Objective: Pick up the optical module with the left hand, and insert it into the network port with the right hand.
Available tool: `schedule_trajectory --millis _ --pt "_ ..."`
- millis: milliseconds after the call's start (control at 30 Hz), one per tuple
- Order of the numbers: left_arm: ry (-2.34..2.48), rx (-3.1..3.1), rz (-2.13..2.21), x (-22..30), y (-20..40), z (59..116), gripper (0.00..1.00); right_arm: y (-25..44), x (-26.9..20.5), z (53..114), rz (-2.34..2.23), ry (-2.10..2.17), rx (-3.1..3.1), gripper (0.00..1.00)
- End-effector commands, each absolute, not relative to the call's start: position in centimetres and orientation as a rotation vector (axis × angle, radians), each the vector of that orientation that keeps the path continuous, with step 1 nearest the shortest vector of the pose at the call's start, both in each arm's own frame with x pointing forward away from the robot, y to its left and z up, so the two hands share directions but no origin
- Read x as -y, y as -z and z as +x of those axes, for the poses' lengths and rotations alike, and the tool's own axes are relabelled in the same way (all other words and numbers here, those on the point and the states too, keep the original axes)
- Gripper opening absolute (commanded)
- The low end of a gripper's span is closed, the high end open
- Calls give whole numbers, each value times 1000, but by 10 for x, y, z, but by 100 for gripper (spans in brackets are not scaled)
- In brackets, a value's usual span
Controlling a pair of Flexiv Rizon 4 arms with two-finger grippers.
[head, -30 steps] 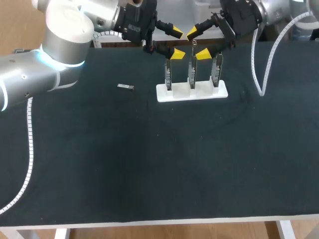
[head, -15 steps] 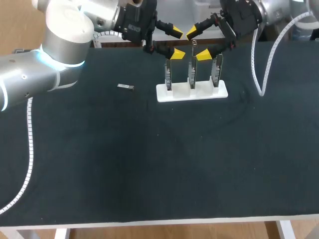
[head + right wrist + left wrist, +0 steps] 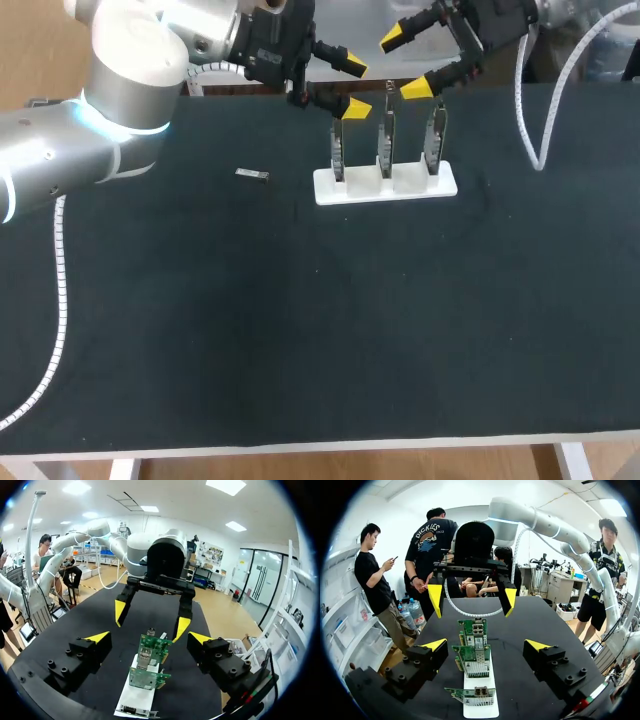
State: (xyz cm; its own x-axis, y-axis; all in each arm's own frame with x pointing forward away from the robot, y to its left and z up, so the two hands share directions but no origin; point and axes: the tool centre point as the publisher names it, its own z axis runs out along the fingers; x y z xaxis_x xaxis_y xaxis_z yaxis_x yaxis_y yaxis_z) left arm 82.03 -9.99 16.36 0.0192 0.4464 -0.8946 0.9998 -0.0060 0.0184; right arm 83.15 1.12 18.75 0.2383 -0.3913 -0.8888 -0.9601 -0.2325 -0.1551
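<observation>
Module: the small optical module (image 3: 253, 175) lies flat on the dark bench (image 3: 300, 330), left of the stand, untouched.
Left hand (image 3: 353, 88): fingers apart, empty, hanging by the stand's left board and not over the module it must fetch.
Stand (image 3: 386, 184): a white base holding three circuit boards upright, probably so the ports are reachable from above.
Right hand (image 3: 407, 63): fingers apart, empty, raised behind the stand, still moving up and away.

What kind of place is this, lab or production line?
Probably a robotics lab test bench: a black covered table, a white stand holding three upright green circuit boards, a small silver optical module lying loose.
</observation>
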Motion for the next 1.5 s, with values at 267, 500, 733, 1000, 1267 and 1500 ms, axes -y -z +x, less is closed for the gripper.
schedule_trajectory --millis 267,500,733,1000,1267,1500 --pt "942 -1525 1557 101 -164 823 100 -189 -15 826 -1776 -948 -1255 44" --pt "942 -1525 1557 101 -164 823 100 -189 -15 826 -1776 -948 -1255 0" --pt "942 -1525 1557 101 -164 823 100 -189 -15 826 -1776 -948 -1255 0" --pt "942 -1525 1557 101 -164 823 100 -189 -15 826 -1776 -948 -1255 0" --pt "942 -1525 1557 101 -164 823 100 -187 -15 826 -1773 -953 -1254 0" --pt "942 -1525 1557 101 -164 823 100 -182 -14 826 -1767 -962 -1264 0"
